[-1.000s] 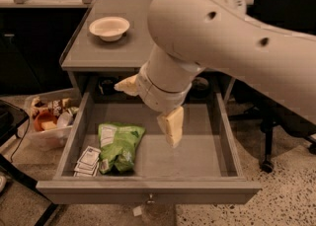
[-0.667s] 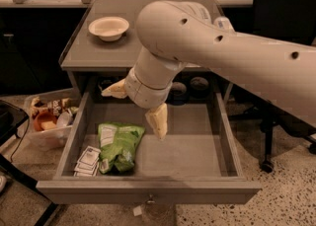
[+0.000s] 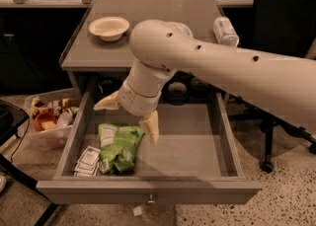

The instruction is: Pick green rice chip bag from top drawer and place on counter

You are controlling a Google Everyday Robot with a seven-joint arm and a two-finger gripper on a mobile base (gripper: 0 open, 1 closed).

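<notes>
The green rice chip bag [image 3: 118, 147] lies crumpled in the front left of the open top drawer [image 3: 148, 192], which is pulled out of the grey cabinet. My gripper [image 3: 129, 115] hangs over the drawer just above and behind the bag, its two cream fingers spread wide, one [image 3: 107, 103] to the left and one [image 3: 151, 127] at the bag's right edge. It holds nothing. The counter [image 3: 148, 27] is the cabinet's flat grey top behind the drawer.
Small white paper packets [image 3: 88, 161] lie left of the bag in the drawer. A white bowl [image 3: 109, 27] sits on the counter's left, a can or bottle [image 3: 225, 31] lies at its right edge. A clear bin of snacks [image 3: 49, 121] stands on the floor left. An office chair [image 3: 281, 47] is right.
My arm has swung left across the drawer, bringing the open gripper from the drawer's middle to just over the green bag. The bag has not moved.
</notes>
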